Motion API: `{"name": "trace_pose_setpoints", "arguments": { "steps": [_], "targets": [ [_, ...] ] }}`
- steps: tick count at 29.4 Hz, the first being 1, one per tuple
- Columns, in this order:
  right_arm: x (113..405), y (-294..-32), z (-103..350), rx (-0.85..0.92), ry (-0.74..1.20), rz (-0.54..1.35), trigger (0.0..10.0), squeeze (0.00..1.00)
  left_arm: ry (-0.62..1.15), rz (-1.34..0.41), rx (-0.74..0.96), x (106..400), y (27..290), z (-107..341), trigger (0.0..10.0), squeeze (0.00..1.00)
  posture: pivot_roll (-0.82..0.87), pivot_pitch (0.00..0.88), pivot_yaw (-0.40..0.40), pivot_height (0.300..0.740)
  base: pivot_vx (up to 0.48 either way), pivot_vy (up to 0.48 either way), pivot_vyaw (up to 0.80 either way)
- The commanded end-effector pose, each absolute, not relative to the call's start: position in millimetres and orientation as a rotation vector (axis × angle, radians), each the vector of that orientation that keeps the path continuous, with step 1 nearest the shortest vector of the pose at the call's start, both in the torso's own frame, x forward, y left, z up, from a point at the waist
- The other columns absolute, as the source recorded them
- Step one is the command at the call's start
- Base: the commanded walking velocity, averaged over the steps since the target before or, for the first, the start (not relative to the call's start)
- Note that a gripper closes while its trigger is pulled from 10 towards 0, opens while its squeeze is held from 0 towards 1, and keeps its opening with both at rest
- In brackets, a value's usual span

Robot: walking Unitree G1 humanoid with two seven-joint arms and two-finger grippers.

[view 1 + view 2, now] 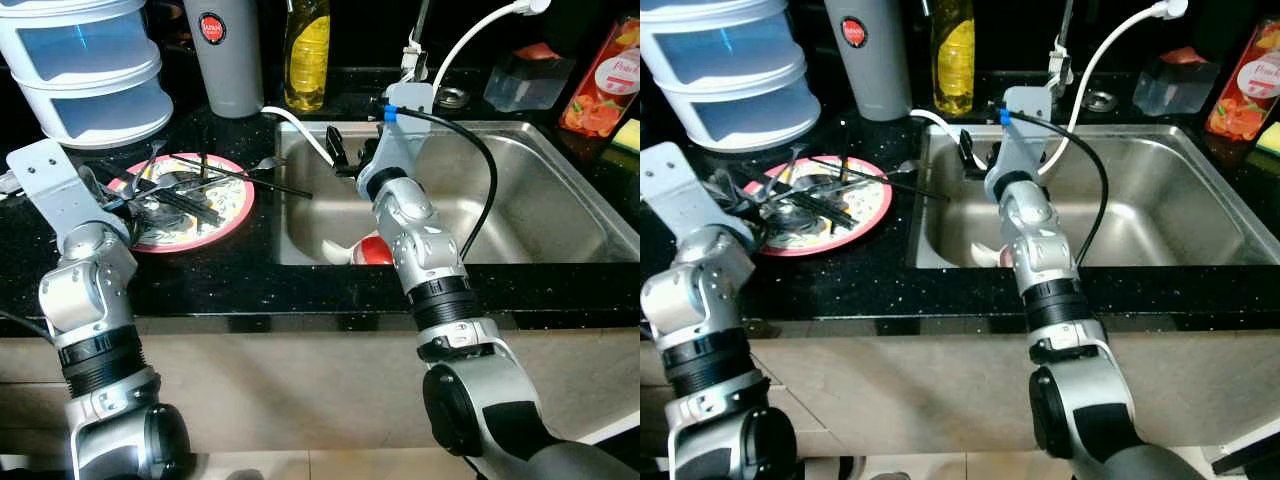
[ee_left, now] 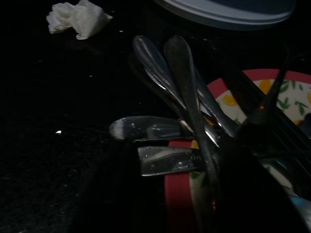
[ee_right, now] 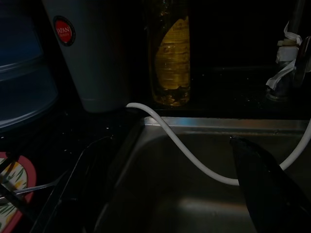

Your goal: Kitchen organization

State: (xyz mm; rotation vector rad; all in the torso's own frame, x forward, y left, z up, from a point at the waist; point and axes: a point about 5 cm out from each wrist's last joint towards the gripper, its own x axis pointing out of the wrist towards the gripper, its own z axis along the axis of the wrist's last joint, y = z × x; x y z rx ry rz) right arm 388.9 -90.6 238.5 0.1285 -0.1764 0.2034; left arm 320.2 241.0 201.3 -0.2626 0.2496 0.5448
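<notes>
Where the black counter (image 1: 240, 270) runs along the left of the scene, a stack of white and blue containers (image 1: 90, 70) stands at the far left corner, and a crumpled white tissue (image 2: 77, 18) lies on the dark surface in the left wrist view. Nearer, a red-rimmed plate (image 1: 228, 218) with a fruit pattern carries a heap of cutlery (image 1: 180, 195): spoons, forks and black chopsticks, some sticking out over the rim toward the sink. The left gripper (image 1: 112, 200) lies at the plate's left edge among the spoon handles (image 2: 184, 87); whether its fingers are parted or closed cannot be told. Behind the plate stands a grey tumbler (image 1: 232, 55) with a red round label, and just right of it a bottle of yellow liquid (image 1: 306, 52). A white hose (image 3: 184, 160) curves from the counter edge down into the steel sink (image 1: 560, 215). The right gripper (image 1: 338, 150) hangs over the sink's far left corner, its two black fingers (image 3: 262, 174) spread wide and holding nothing. In the sink, near the front wall, sits a red and white object (image 1: 365, 250), partly hidden by the right arm. At the far right stand a clear container (image 1: 528, 80) and a red carton (image 1: 605, 85).
</notes>
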Motion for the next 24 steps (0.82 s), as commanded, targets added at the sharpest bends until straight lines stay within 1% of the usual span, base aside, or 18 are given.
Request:
{"name": "trace_pose_setpoints", "arguments": {
  "steps": [1,11,20,24],
  "targets": [
    [389.7,-91.0,235.3,0.131,-0.16,0.202,10.0,0.0,0.36,0.508,-0.261,321.4,236.7,180.1,0.0,0.0,0.23,0.0,0.008,0.74,0.0,0.0,0.0],
    [389.2,-92.2,234.1,0.132,-0.158,0.196,10.0,0.0,0.328,0.455,-0.271,327.7,234.6,186.2,0.0,0.0,0.22,0.0,0.012,0.74,0.0,0.0,0.0],
    [389.5,-90.0,234.3,0.132,-0.158,0.203,10.0,0.0,0.245,0.399,-0.265,336.9,237.2,206.4,0.0,0.0,0.23,0.0,0.008,0.74,0.0,0.0,0.0],
    [389.9,-87.6,235.6,0.133,-0.161,0.21,10.0,0.0,0.212,0.36,-0.252,342.1,234.0,215.9,0.0,0.0,0.23,0.0,0.008,0.74,0.0,0.0,0.0]
  ]
}}
